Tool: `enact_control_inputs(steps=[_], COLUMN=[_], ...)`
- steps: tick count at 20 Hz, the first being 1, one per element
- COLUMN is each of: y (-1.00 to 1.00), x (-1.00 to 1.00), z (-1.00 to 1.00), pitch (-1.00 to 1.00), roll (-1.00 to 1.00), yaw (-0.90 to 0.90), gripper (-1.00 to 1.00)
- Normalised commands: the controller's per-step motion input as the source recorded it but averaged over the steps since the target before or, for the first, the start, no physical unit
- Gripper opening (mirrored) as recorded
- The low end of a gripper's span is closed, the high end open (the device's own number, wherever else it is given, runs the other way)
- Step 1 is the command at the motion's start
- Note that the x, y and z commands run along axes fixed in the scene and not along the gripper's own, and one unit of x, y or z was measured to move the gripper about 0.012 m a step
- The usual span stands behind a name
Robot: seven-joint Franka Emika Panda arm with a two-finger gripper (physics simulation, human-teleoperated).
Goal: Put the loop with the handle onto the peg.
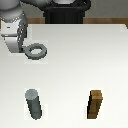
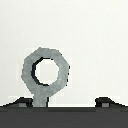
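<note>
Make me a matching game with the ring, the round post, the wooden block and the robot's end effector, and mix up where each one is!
Things:
1. loop with the handle
2. peg
3. brown wooden block
4. end effector

Places or states:
A. standing upright, near edge, exterior view's right
B. far part of the white table, exterior view's left, beside the end effector
C. at the loop's handle end
D. standing upright, near edge, exterior view's left

Pairs: 1-B, 2-D, 3-A, 4-C
</note>
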Motion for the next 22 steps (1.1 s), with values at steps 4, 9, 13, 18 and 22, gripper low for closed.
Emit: enact_control_inputs(steps=[4,9,13,18,22], y=[0.00,0.00,0.00,0.00,0.00], x=[0.00,0.00,-0.25,0.00,0.00], z=[0.00,-0.20,0.00,-0.20,-0.50], pitch=[0.00,0.00,0.00,0.00,0.00], roll=[0.00,0.00,0.00,0.00,0.00], yaw=[0.00,0.00,0.00,0.00,0.00], gripper=[1.00,1.00,1.00,1.00,1.00])
